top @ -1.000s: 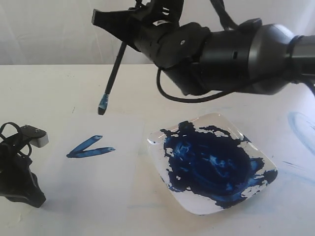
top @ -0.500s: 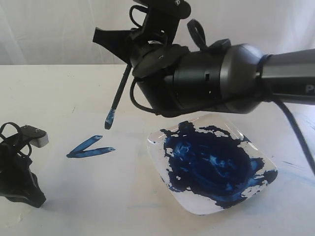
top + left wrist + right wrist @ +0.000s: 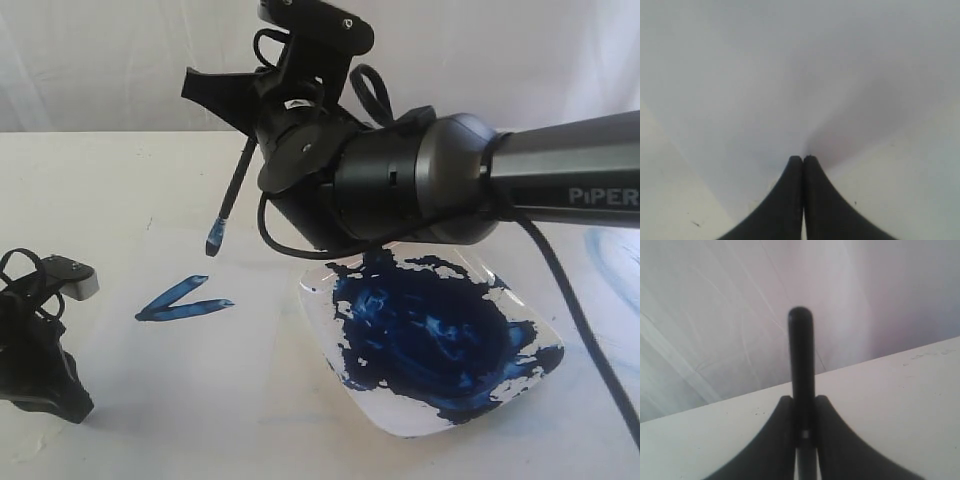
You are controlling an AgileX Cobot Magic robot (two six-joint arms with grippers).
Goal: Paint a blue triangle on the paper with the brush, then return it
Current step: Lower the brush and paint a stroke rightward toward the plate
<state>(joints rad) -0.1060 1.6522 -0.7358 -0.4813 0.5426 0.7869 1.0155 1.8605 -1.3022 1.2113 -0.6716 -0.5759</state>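
brush (image 3: 232, 193) in right pincer (image 3: 803, 402), tip midair near blue triangle (image 3: 183, 299), plate (image 3: 420, 426) beside

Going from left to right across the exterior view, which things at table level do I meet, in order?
The left arm → unfinished blue triangle → plate of blue paint → pale-blue smear. The raised brush overlaps the triangle sideways, so it is left out.

Streaky blue strokes (image 3: 160, 310), black brush (image 3: 232, 195)

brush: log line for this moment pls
right gripper: shut on brush | brush tip: in air, off paper | blue triangle: two strokes, third side missing | left gripper: shut, empty
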